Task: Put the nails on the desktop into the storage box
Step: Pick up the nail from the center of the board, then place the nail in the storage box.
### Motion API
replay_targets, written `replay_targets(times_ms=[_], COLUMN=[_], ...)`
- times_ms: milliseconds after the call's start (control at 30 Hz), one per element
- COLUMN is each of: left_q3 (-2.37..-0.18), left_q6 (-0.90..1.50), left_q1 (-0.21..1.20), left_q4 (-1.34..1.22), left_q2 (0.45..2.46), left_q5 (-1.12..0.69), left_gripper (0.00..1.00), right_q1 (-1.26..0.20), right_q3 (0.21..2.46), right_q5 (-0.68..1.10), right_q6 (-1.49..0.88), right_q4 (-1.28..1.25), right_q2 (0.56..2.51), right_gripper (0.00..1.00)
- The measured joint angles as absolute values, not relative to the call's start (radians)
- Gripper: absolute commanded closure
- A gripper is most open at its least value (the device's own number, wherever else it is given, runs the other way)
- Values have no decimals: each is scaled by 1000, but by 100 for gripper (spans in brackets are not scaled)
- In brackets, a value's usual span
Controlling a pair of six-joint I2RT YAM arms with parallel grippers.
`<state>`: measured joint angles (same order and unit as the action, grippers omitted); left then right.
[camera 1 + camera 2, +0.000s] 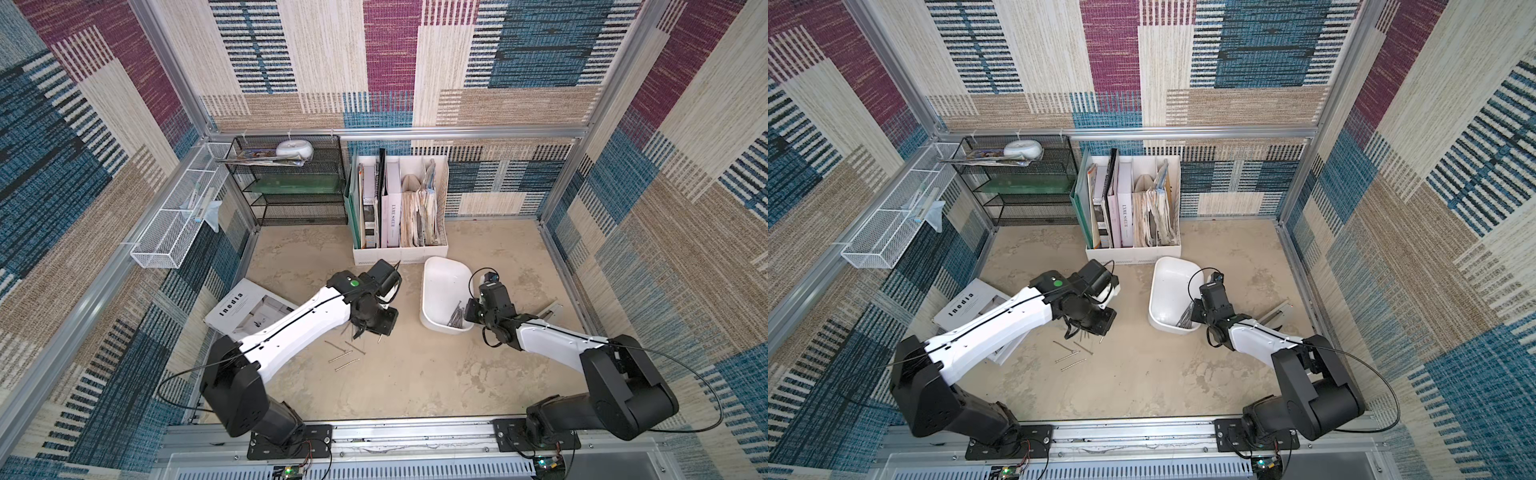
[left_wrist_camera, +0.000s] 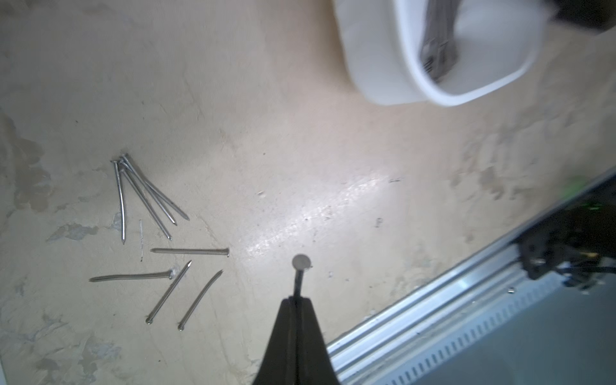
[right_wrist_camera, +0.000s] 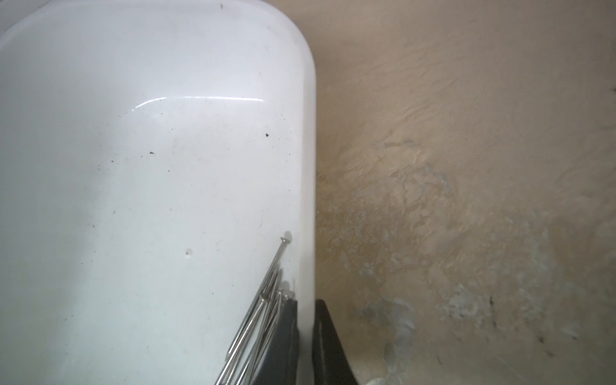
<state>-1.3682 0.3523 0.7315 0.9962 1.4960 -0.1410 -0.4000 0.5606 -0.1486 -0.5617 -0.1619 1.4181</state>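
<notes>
Your left gripper point(image 2: 297, 300) is pinched tight on one nail point(image 2: 299, 278), head poking out over the desktop point(image 2: 300, 150). Eight loose nails point(image 2: 190, 251) lie scattered nearby. Your right gripper point(image 3: 305, 310) is clamped across the storage box point(image 3: 133, 150) wall, with a nail bundle point(image 3: 266, 300) inside, right by that finger.

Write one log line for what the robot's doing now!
left gripper: shut on nail | right gripper: shut on storage box wall | loose nails: on desktop | boxed nails: several
</notes>
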Motion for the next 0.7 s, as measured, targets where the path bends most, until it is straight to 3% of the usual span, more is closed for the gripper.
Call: replay_targets(times_ms=[133, 333, 700], left_q3=[-1534, -1724, -1864], left_q6=[423, 471, 538], left_q1=[762, 789, 762], left_q4=[1021, 1027, 953], left_q2=[1493, 1656, 1960], left_q5=[-214, -282, -302], left_gripper=[100, 100, 100], right_q1=[-444, -492, -522], right_q3=[557, 572, 585], right_q5=[-145, -150, -178], right_q6=[-583, -601, -620], right_q4=[-205, -236, -234], right_q2=[1435, 1459, 1468], right_gripper=[100, 100, 100])
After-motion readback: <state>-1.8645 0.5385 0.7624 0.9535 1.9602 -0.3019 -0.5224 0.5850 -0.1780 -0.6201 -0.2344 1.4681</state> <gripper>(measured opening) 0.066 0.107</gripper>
